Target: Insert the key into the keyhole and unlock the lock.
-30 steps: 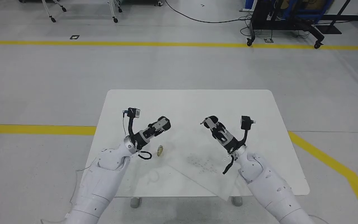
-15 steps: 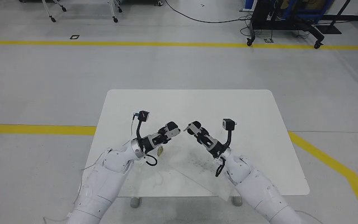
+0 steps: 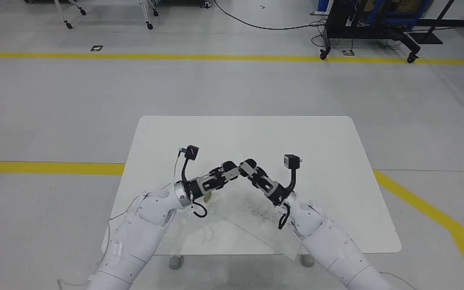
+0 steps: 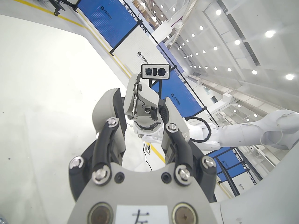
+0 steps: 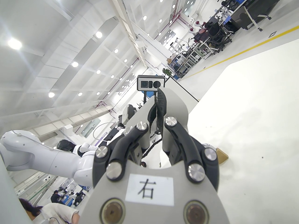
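Observation:
Above the middle of the white table (image 3: 319,145) my two grippers meet tip to tip. My left gripper (image 3: 228,171) is open, and its fingers (image 4: 116,108) stand on either side of the right gripper's tip (image 4: 137,101). My right gripper (image 3: 245,167) is shut, its black pads (image 5: 161,103) pressed together; I cannot make out a key between them. A small brass lock (image 5: 222,156) lies on the table below the grippers, beside the left forearm (image 3: 207,193). Neither gripper touches it.
A thin pale sheet (image 3: 261,217) lies on the table's near half under the right arm. The far half of the table and both side edges are bare. Trolleys and a black rack (image 3: 377,22) stand on the floor far behind.
Both arms have swung inward from apart to the table's middle. The right gripper's tip now sits between the left gripper's open fingers. The lock has not moved.

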`<move>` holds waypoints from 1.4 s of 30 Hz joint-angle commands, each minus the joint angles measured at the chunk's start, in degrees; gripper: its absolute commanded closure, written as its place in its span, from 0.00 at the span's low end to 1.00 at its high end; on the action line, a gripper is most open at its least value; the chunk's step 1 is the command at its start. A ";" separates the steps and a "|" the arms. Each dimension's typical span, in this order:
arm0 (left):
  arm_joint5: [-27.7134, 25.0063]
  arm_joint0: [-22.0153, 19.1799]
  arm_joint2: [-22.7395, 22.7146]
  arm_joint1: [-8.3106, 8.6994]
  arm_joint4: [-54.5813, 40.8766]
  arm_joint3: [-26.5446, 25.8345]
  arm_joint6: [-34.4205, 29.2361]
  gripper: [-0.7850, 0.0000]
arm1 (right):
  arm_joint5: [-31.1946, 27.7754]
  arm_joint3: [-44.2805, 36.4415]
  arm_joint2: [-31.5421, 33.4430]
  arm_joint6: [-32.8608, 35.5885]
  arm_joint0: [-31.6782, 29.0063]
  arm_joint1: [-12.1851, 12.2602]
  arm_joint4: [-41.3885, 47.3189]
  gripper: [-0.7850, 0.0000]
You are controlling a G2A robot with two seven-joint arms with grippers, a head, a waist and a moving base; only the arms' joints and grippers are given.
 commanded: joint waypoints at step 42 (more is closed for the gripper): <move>1.78 -0.20 0.99 0.71 2.78 0.08 6.27 0.55 | 2.27 -1.81 3.85 6.85 -1.67 -0.43 -0.90 1.00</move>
